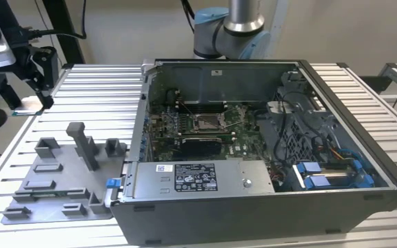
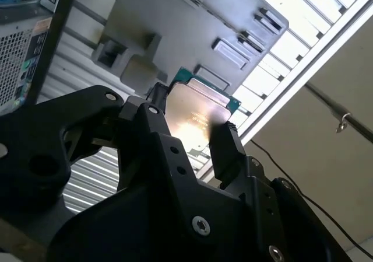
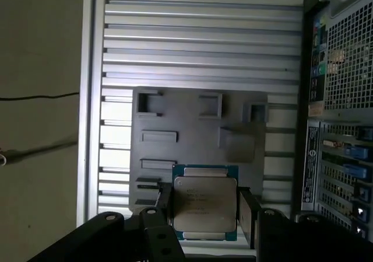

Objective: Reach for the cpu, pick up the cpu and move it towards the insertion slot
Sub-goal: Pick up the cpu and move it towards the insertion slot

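The cpu is a flat square chip with a pale silvery face and a green rim. My gripper is shut on it, one black finger on each side. The second wrist view has the same cpu clamped in the gripper, held above the grey fixture plate. In the exterior view the gripper hangs at the far left with the cpu at its tips. The insertion slot, a silver-framed socket on the green board, lies inside the open computer case, well to the exterior view's right.
A grey fixture plate with upright blocks lies on the slatted metal table. The open case's wall stands between the plate and the board. Cables and blue drive clips fill the case's right side. The arm's column rises behind the case.
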Controlling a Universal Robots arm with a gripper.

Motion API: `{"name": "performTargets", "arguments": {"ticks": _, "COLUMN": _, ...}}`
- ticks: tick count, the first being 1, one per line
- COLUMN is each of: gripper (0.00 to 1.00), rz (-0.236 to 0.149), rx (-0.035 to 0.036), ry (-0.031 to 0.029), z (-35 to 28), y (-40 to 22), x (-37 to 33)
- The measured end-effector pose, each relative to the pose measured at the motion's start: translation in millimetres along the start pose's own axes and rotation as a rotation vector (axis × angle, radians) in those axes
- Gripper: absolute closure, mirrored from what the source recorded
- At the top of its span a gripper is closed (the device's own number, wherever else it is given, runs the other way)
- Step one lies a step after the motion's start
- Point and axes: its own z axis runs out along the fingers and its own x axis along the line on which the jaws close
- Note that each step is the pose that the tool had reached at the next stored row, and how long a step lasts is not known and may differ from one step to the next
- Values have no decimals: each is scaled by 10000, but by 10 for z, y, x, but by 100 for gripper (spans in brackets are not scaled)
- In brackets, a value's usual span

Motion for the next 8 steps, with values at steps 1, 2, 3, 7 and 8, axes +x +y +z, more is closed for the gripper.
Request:
{"name": "performTargets", "arguments": {"ticks": 1, "gripper": 100, "rz": 0, "rx": 0, "ry": 2, "z": -1, "y": -1, "x": -43}}
{"name": "performTargets", "arguments": {"ticks": 2, "gripper": 100, "rz": 0, "rx": 0, "ry": 2, "z": -1, "y": -2, "x": -71}}
{"name": "performTargets", "arguments": {"ticks": 3, "gripper": 100, "rz": 1, "rx": 0, "ry": 4, "z": -1, "y": -2, "x": -89}}
{"name": "performTargets", "arguments": {"ticks": 7, "gripper": 100, "rz": 1, "rx": 0, "ry": 5, "z": -1, "y": -5, "x": -184}}
{"name": "performTargets", "arguments": {"ticks": 8, "gripper": 100, "rz": 0, "rx": 0, "ry": 6, "z": -2, "y": -5, "x": -200}}
